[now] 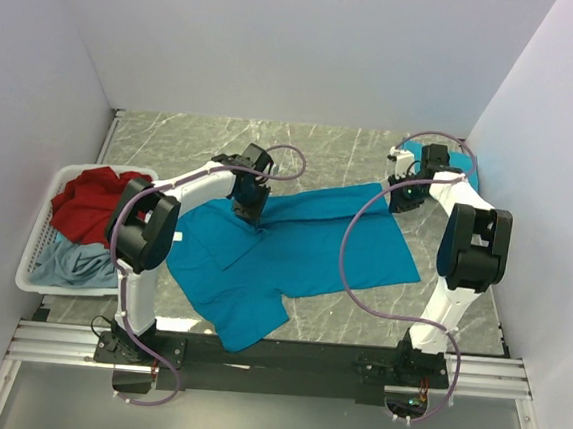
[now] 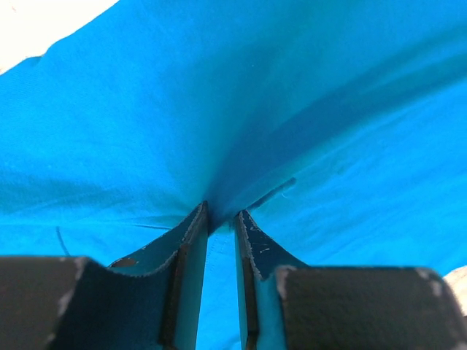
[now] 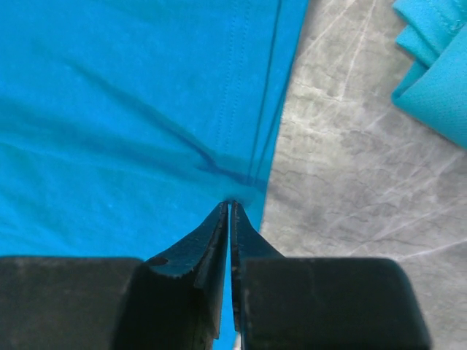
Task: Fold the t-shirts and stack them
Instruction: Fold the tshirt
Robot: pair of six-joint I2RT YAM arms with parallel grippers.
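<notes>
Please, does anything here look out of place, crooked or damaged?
Nothing looks spilled or damaged. The teal t-shirt lies askew across the table. It is wrinkled near the left gripper and where the right gripper pinches it, and its nearest corner seems to reach just over the table's near edge.

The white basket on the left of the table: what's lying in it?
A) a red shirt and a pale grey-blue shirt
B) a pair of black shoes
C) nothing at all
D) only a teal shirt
A: the white basket holds a red shirt with a pale grey-blue shirt beside it.
</notes>
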